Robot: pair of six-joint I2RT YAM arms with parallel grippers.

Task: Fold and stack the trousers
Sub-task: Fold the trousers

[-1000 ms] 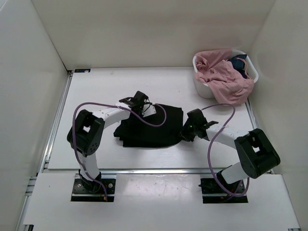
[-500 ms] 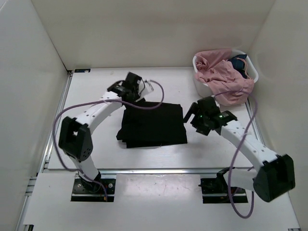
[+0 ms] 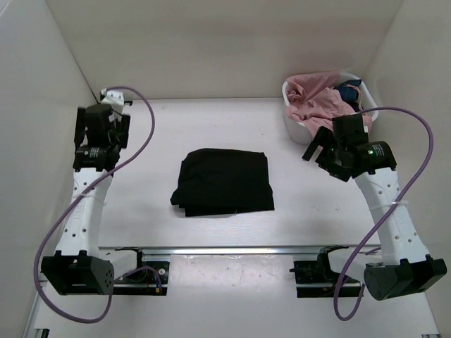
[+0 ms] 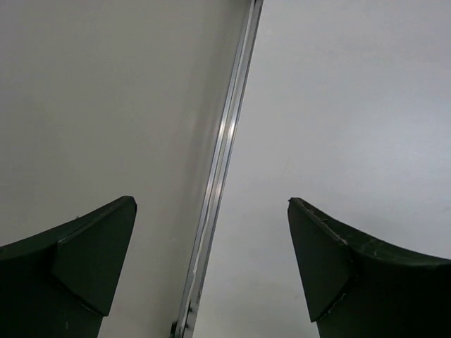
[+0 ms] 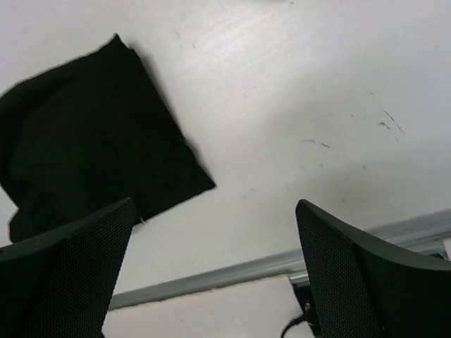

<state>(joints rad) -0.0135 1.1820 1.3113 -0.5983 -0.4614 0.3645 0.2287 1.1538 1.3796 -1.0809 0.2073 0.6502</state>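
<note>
The black trousers [image 3: 224,182] lie folded into a compact rectangle in the middle of the table, and neither gripper touches them. My left gripper [image 3: 111,113] is raised at the far left by the side wall, well away from the fabric. In the left wrist view it [image 4: 211,202] is open, with only wall and table between the fingers. My right gripper [image 3: 315,146] hangs to the right of the trousers, near the basket. The right wrist view shows it [image 5: 214,203] open and empty, with the trousers [image 5: 91,134] at the upper left.
A white basket [image 3: 299,130] at the back right holds a pink garment [image 3: 324,105] spilling over its rim and a dark blue garment [image 3: 350,91]. White walls enclose the table. A metal rail [image 4: 222,141] runs along the left edge, another [image 5: 232,271] along the front.
Both grippers have let go of the trousers, opened wide and lifted away, the left to the far left wall, the right toward the basket. The trousers now lie folded flat.
</note>
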